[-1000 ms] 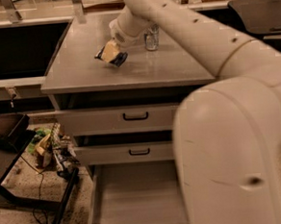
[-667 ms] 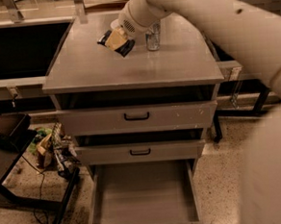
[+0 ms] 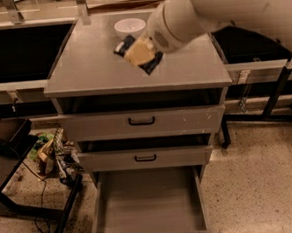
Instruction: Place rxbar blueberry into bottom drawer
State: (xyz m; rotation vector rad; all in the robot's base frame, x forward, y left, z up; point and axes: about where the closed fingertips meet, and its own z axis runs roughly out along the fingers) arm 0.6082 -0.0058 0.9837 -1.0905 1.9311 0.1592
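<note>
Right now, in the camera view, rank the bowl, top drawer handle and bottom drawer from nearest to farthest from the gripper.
The gripper holds the rxbar over the cabinet top.
1. The bowl, just behind it on the top.
2. The top drawer handle, below, on the cabinet front.
3. The bottom drawer, lowest, pulled open.

rxbar (image 3: 153, 66) in claw (image 3: 139, 54), bottom drawer (image 3: 148, 204) open

three drawers (image 3: 145, 158), one bowl (image 3: 129, 27), apparently one bar (image 3: 153, 64)
</note>
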